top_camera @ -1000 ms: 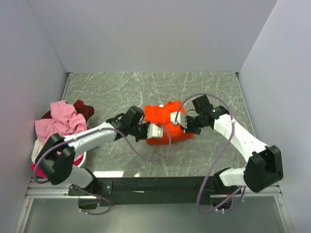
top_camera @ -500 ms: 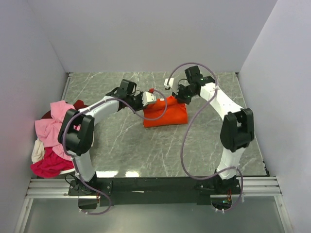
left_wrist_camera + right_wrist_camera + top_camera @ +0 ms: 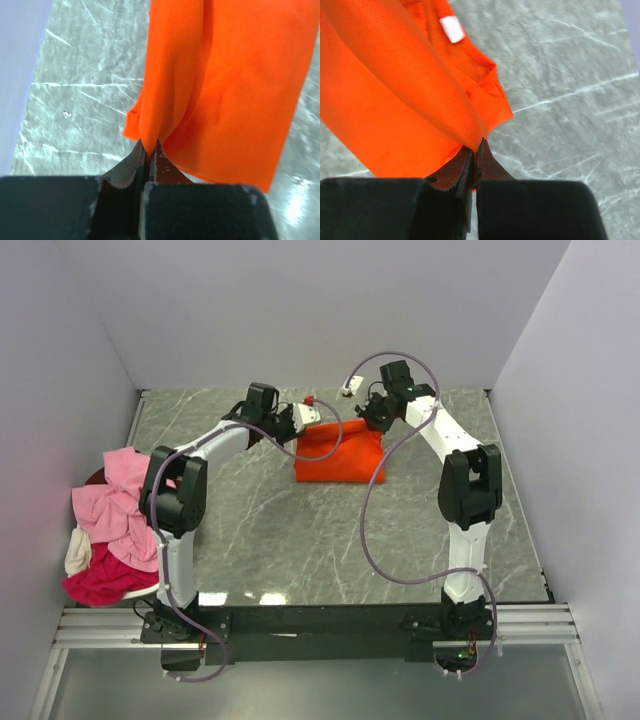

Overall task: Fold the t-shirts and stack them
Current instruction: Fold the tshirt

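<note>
The bright orange t-shirt (image 3: 340, 457) hangs partly folded at the far middle of the table, its lower edge resting on the marble. My left gripper (image 3: 313, 416) is shut on its left top edge; in the left wrist view the orange cloth (image 3: 220, 85) is pinched between the jaws (image 3: 151, 145). My right gripper (image 3: 350, 390) is shut on its right top edge; the right wrist view shows the orange cloth (image 3: 405, 95) clamped at the fingertips, its white neck label (image 3: 452, 28) away from the jaws (image 3: 478, 145). Both arms reach far forward and hold the shirt up.
A pile of unfolded tees lies at the left edge: light pink (image 3: 115, 505), magenta (image 3: 100, 580), a cream-white bit (image 3: 75, 552) and dark red (image 3: 170, 462). White walls close the left, back and right sides. The grey marble table (image 3: 330, 550) lies between the shirt and the arm bases.
Both grippers have carried the orange shirt from near the table's middle toward the far wall and lifted its top edge, so the arms are now stretched far out.
</note>
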Available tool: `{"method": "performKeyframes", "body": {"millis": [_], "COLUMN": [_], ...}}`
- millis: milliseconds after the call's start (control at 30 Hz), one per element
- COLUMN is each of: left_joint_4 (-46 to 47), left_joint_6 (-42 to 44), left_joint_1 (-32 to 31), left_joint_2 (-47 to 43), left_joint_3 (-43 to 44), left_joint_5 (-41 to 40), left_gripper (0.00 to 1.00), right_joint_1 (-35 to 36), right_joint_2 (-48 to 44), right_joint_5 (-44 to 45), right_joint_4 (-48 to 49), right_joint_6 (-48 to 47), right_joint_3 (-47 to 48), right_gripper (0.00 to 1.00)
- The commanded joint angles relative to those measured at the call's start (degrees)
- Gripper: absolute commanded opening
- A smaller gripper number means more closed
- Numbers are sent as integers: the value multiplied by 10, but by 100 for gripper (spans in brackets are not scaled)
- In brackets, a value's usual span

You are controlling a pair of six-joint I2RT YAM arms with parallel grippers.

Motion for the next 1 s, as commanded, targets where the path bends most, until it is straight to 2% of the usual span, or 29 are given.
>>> {"method": "performKeyframes", "body": {"millis": [0, 267, 433, 800, 833, 867, 900, 933, 967], "left_joint_4": [24, 51, 87, 95, 95, 99, 99, 114, 118], "left_joint_6": [-4, -39, -62, -125, -142, -162, -184, -239, -277], "left_joint_1": [-1, -1, -1, -2, -2, -4, -4, -4, -4], "left_joint_2": [21, 75, 84, 135, 143, 147, 150, 157, 159], "left_joint_3": [37, 86, 88, 147, 157, 161, 165, 185, 195], "left_joint_5": [19, -14, -46, -115, -121, -147, -169, -190, -218], "left_gripper": [0, 0, 0, 0, 3, 9, 20, 52, 70], "right_joint_1": [-8, -11, -12, -11, -10, -9, -9, -6, -6], "right_joint_2": [11, 40, 72, 126, 129, 134, 135, 138, 143], "right_joint_5": [31, 58, 75, 137, 154, 164, 180, 203, 276], "right_joint_4": [31, 63, 75, 121, 140, 152, 167, 183, 219], "right_joint_6": [33, 49, 67, 109, 119, 127, 138, 153, 204], "right_joint_3": [37, 46, 75, 122, 122, 123, 122, 122, 125], "right_gripper": [0, 0, 0, 1, 5, 13, 26, 57, 67]}}
